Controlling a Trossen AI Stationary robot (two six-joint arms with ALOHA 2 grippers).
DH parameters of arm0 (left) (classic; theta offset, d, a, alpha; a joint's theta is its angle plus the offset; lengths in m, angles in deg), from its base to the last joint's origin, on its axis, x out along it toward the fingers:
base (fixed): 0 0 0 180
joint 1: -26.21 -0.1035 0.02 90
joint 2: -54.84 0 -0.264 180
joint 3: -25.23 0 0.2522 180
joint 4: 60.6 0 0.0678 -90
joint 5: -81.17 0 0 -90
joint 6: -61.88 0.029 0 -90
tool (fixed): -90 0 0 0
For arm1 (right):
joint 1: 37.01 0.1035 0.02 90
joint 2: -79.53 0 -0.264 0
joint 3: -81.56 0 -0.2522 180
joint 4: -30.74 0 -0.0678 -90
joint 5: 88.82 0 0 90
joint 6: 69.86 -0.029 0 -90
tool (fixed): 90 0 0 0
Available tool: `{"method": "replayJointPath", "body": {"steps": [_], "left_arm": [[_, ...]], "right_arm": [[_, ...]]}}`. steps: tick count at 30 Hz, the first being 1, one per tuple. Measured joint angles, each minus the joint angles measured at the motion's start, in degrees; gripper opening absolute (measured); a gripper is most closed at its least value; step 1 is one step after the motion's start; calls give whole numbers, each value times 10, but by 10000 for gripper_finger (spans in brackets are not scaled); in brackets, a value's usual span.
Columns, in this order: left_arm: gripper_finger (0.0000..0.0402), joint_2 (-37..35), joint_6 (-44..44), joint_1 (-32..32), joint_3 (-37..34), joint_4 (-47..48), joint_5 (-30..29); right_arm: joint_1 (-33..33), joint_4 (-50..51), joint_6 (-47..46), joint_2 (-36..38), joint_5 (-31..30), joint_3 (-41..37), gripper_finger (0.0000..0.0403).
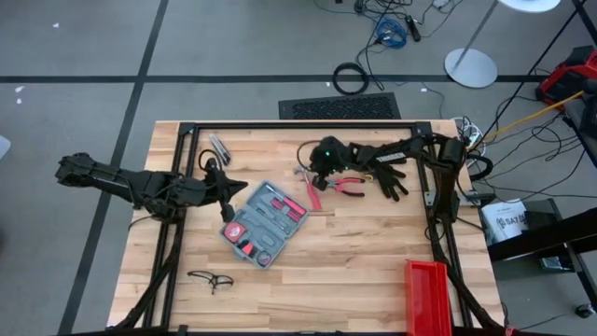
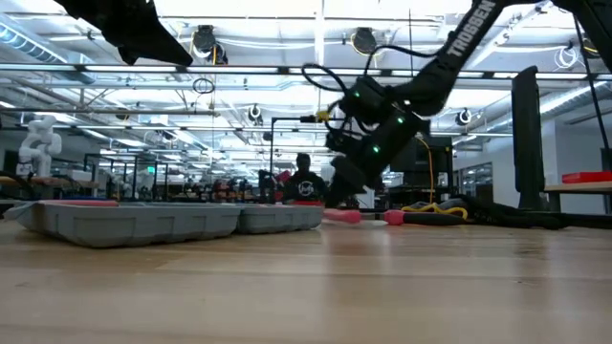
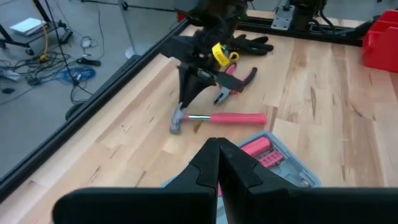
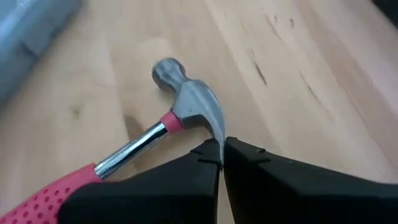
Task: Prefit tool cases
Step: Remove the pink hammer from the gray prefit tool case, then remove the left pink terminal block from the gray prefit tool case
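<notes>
Plainly, the open tool case (image 1: 264, 224) lying flat mid-worktop (image 1: 373, 261) looks rigid, light and slick, best gripped at a rim, while the steel-headed hammer (image 4: 180, 112) beside it is top-heavy; the left end effector (image 3: 217, 163) is pressed together, empty, and the right end effector (image 4: 221, 152) is shut on the tip of the hammer's claw.

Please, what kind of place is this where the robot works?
Probably a large robotics lab or workshop hall. The low view shows an open ceiling with rows of lights, a white robot and a person far behind; cables lie on the floor around the wooden table.
</notes>
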State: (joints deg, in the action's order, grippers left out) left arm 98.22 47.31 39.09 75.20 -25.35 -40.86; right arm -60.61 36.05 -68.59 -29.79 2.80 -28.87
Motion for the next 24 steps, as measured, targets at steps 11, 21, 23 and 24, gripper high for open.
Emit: {"method": "replayJointPath", "body": {"steps": [11,21,23,24], "left_arm": [[8,0,-1,0,0,0,-12],[8,2,-8,0,0,17,-13],[8,7,-16,-1,0,23,-13],[8,11,-16,-1,0,23,-14]], "right_arm": [[5,-17,-36,12,-13,-20,58],[44,27,-11,100,-17,-20,99],[74,26,-5,114,-15,-20,99],[90,23,-7,116,-16,-20,99]]}}
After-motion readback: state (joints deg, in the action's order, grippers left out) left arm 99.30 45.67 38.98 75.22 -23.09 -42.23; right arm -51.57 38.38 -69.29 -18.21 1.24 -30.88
